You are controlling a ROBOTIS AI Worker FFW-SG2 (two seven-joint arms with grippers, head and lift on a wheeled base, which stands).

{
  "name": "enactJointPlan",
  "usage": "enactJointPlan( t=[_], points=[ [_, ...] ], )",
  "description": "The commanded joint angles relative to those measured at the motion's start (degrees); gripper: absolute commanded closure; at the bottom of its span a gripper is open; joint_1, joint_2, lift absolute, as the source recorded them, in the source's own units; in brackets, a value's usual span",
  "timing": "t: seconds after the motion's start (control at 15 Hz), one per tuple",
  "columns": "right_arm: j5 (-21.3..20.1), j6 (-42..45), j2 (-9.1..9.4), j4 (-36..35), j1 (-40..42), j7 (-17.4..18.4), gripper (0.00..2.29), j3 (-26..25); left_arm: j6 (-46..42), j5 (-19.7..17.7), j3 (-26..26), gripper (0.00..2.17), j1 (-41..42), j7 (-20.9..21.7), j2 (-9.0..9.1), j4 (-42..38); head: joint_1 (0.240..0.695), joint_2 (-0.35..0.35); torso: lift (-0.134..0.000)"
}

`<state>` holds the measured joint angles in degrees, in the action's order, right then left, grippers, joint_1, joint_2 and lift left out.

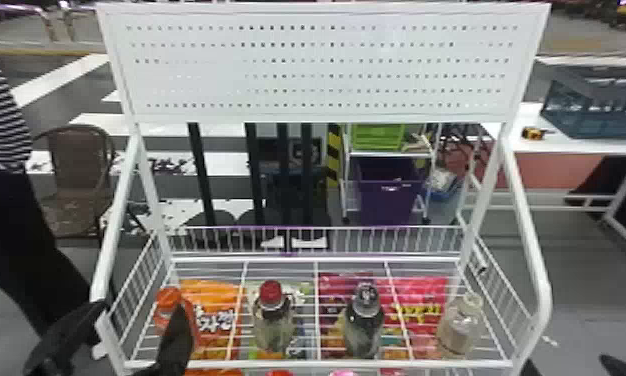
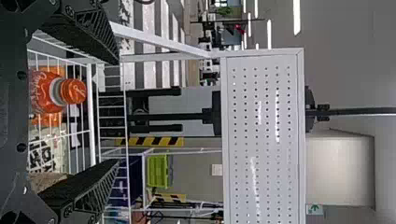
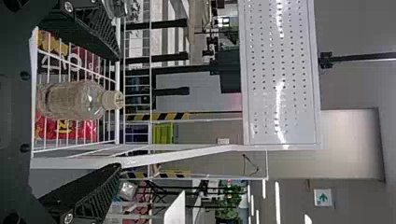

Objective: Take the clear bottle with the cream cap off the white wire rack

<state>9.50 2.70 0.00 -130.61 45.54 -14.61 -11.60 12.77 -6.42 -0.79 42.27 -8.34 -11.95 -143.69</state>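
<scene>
The white rack (image 1: 314, 365) stands ahead, with a perforated panel (image 1: 322, 75) across its top and a wire shelf below. The left gripper (image 1: 141, 306) comes in from the bottom edge of the head view at the rack's front left corner, pointing forward. Its fingers are spread wide; in that view one shows outside the corner and the other in front of the orange bottle (image 2: 44, 92). The right gripper (image 1: 566, 360) is low at the bottom edge, by the front right corner, also aimed forward. In the right wrist view, the fingers of the right gripper (image 3: 119, 112) stand well apart with nothing clamped between them; the clear bottle (image 3: 74, 99) appears in the gap, beyond the fingertips. Bright bags (image 1: 422, 305) show through the shelf wires. Four bottles stand upright in a row: orange, red-capped (image 1: 274, 325), dark-capped (image 1: 363, 325), then the clear bottle at the right end, still on the rack. Its cap (image 3: 112, 100) is cream.
</scene>
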Motion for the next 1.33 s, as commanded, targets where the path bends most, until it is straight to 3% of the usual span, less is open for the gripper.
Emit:
enactJointPlan(
  t=[0.0, 0.27, 0.6, 1.13, 1.2, 1.27],
  points=[
    [-1.9, 5.2, 0.05, 10.5, -5.0, 0.0, 0.09, 1.5, 1.1, 0.4, -0.9, 0.14, -0.4, 0.0, -0.09, 0.3, 0.499, 0.0, 0.0],
    [-3.2, 5.8, 0.05, 23.0, -13.8, 0.2, 0.09, 3.2, 4.9, 1.5, -2.8, 0.14, -1.5, -0.6, -0.18, 0.3, 0.499, 0.0, 0.0],
    [-5.9, 5.2, 0.05, 33.0, -22.4, 2.3, 0.12, 5.4, 9.3, 3.0, -5.1, 0.14, -3.3, -0.9, -0.44, 0.3, 0.499, 0.0, 0.0],
    [-8.9, 0.5, 0.05, 39.3, -32.5, 3.5, 0.12, 6.2, 9.7, 2.9, -4.5, 0.14, -2.8, -0.9, -0.79, -0.8, 0.499, 0.0, 0.0],
    [-9.2, 0.2, 0.05, 39.5, -33.3, 3.4, 0.17, 6.2, 9.7, 3.0, -4.4, 0.14, -2.6, -0.9, -0.79, -0.8, 0.499, 0.0, 0.0],
    [-9.3, -1.6, 0.05, 39.5, -33.8, 3.5, 0.36, 6.2, 9.7, 3.0, -4.4, 0.14, -2.5, -0.9, -0.79, -0.9, 0.499, 0.0, 0.0]
  ],
)
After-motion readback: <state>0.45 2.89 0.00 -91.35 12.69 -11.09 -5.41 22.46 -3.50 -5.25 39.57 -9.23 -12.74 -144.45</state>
